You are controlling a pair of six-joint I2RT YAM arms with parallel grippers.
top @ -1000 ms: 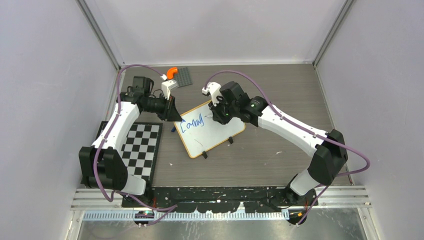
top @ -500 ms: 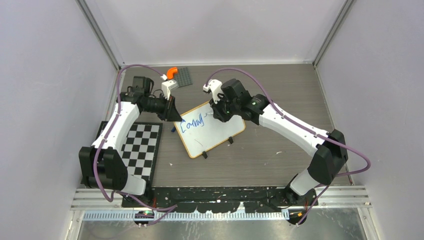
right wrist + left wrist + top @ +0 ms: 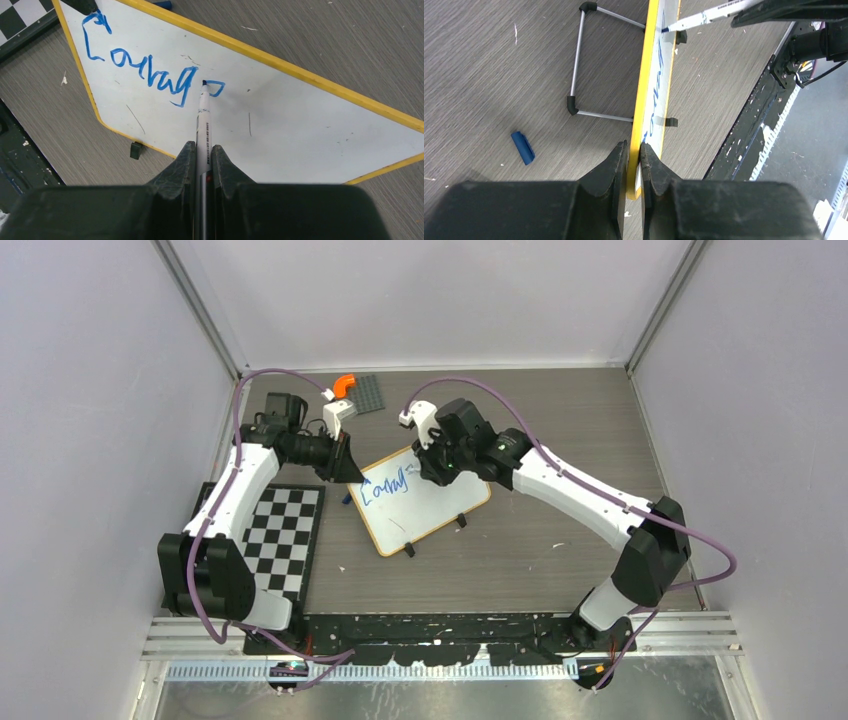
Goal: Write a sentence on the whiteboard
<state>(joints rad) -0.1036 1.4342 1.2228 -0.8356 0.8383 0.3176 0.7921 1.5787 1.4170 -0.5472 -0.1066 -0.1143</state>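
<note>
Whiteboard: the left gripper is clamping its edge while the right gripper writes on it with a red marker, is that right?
Not quite: the ink is blue, not red. The right wrist view shows the marker laying blue letters on the whiteboard. The rest stands: the left gripper clamps its edge while the right gripper writes.

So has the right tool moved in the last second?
Yes, slightly. In the top view the right tool, gripping the marker, has shifted left across the whiteboard, which lies where it was.
</note>
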